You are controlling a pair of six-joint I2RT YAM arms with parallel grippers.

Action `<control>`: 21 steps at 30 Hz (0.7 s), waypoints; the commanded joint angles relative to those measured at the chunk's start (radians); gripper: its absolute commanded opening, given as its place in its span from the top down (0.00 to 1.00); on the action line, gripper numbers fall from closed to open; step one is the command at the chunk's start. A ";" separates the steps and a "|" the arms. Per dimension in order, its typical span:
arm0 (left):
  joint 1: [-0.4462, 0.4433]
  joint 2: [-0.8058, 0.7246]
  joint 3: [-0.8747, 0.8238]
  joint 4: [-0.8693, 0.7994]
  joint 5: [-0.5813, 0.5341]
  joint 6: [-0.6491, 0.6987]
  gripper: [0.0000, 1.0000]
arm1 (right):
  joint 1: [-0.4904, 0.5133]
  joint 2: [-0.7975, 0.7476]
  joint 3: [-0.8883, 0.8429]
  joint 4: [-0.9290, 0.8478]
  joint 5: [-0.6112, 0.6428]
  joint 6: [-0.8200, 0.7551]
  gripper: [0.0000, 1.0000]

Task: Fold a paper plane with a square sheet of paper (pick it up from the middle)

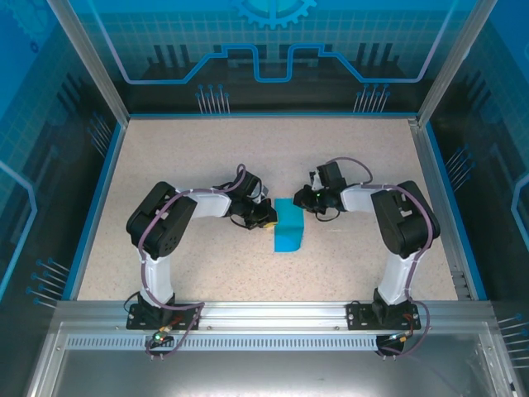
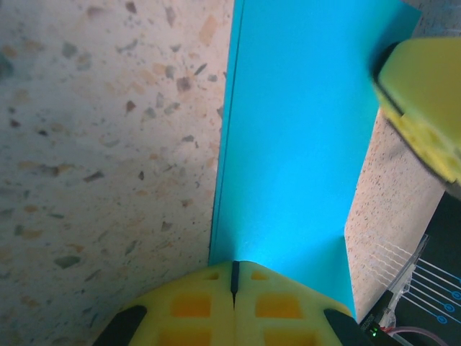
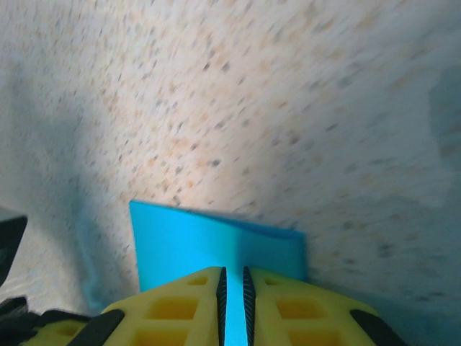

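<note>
Turquoise paper (image 1: 289,227), speckled beige table (image 1: 190,149)

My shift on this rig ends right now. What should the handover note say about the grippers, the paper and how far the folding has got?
Left gripper: shut, tips at the edge of the thin turquoise-blue paper sheet.
Right gripper: part open near the sheet's edge across from it.
Paper: folded into a narrow strip, mid speckled table, between the arms.
Done: apparently one lengthwise fold.
Left: nose and wing folds; no dart shape yet.
</note>
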 commanded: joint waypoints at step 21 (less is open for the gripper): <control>0.001 0.051 -0.042 -0.158 -0.136 0.013 1.00 | 0.122 -0.360 -0.329 -0.026 -0.112 0.165 0.81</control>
